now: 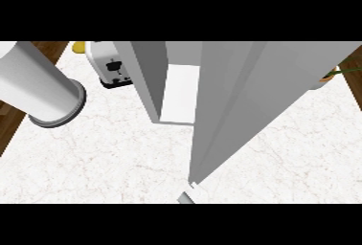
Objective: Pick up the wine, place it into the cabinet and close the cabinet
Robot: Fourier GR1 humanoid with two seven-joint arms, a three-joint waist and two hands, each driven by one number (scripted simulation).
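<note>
Apparently we are at the closing step — the cabinet (176, 91) stands at the counter's (106, 158) far edge, its door (240, 105) swung out toward us. We see no wine and neither hand, so their state is unknown. Next, the door needs pushing shut.

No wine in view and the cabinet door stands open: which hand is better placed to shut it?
Probably the right, though neither hand shows. The door swings out from the cabinet with its broad face toward the view's right, so a push from that side should close it.
</note>
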